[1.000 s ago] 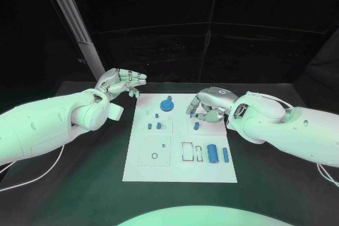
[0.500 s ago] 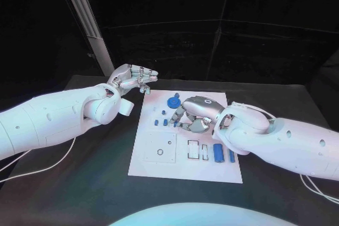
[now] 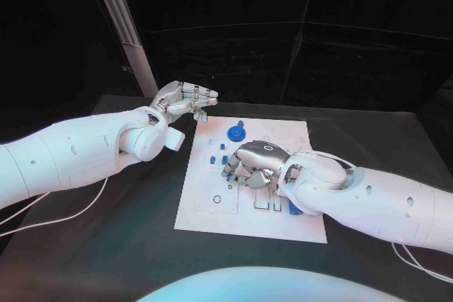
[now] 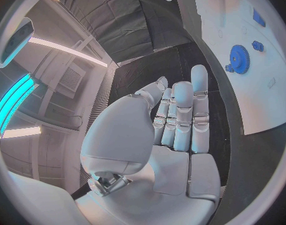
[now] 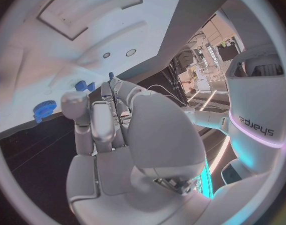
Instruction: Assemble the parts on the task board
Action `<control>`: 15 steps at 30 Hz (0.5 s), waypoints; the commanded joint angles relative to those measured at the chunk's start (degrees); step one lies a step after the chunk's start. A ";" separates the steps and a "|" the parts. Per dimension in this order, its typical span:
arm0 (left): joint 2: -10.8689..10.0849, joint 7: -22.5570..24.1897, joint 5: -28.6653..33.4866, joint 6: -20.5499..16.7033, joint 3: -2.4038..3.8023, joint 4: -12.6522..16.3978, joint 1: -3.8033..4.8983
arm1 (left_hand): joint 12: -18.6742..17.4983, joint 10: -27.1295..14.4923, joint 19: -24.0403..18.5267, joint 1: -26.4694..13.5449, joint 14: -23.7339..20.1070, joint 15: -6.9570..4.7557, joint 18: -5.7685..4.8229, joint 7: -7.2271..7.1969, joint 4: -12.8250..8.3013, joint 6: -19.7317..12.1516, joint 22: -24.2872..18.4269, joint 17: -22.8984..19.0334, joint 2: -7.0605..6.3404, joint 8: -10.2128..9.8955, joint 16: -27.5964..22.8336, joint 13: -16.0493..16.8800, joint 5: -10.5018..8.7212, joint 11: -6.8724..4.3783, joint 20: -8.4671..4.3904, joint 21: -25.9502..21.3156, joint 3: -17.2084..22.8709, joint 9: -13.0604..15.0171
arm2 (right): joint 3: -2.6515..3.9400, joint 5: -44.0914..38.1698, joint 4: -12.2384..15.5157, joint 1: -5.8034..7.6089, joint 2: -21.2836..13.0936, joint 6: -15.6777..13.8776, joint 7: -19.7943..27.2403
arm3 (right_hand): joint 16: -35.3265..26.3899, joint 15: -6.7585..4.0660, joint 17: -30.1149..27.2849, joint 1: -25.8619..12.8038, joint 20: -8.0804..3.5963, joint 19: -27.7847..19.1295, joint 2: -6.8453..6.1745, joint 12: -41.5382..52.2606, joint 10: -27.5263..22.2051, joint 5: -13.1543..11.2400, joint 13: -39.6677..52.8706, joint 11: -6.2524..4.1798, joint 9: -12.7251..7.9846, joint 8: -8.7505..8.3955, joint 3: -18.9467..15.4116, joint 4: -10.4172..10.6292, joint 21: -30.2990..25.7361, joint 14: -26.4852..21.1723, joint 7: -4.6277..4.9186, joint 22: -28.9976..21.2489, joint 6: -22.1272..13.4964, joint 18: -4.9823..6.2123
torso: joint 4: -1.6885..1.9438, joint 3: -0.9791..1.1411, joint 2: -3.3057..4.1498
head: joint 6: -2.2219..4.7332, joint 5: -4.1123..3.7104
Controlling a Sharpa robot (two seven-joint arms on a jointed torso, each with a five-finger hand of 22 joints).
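Black tabletop (image 3: 113,249) carried the white board (image 3: 213,217) at its middle, as it had a second before. Across that second we saw the right hand (image 3: 253,168) travel from the board's far right part to hang over its centre, palm down, fingers curled on a small blue peg. The left hand (image 3: 186,99) stayed raised off the board's far left corner, fingers bent in on nothing. The blue gear (image 3: 236,130) kept its place near the far edge, with small pegs (image 3: 214,160) just nearer. We judged the right hand was bringing the peg to the plate's small hole.
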 commanded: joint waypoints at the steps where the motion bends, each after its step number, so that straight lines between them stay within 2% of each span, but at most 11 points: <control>1: 0.07 0.11 0.16 0.55 0.02 0.10 0.10 | 0.06 -0.11 -0.15 -0.27 -0.26 0.08 0.28 0.21 0.20 -0.27 -0.06 -0.05 -0.30 0.06 -0.27 -0.06 0.07 0.20 0.09 -0.35 0.24 -0.09 | -0.04 -1.89 -0.03 -0.01 0.23 1.97 0.28 | 0.25 -0.14 0.04 -0.91 0.23 0.19 -0.01 -0.12 0.22 0.13 0.07 0.03 0.01 -0.13 0.26 -0.09 0.37 1.72 0.53 0.07 -0.03 -0.73 | -0.08 0.04 -0.02 | -0.28 0.15; 15: 0.12 -0.04 0.16 0.66 0.03 0.06 0.10 | 0.07 -0.17 -0.15 -0.30 -0.30 0.11 0.28 0.24 0.23 -0.33 -0.10 -0.10 -0.27 0.05 -0.31 -0.08 0.08 0.23 0.11 -0.40 0.30 -0.09 | -0.20 -4.00 -0.53 -0.09 0.55 4.66 -0.84 | 0.25 -0.13 0.03 -1.01 0.24 0.17 -0.02 -0.13 0.21 0.13 0.07 0.04 0.01 -0.13 0.27 -0.11 0.36 1.72 0.53 0.05 -0.04 -0.73 | -0.01 0.04 -0.04 | -0.58 0.20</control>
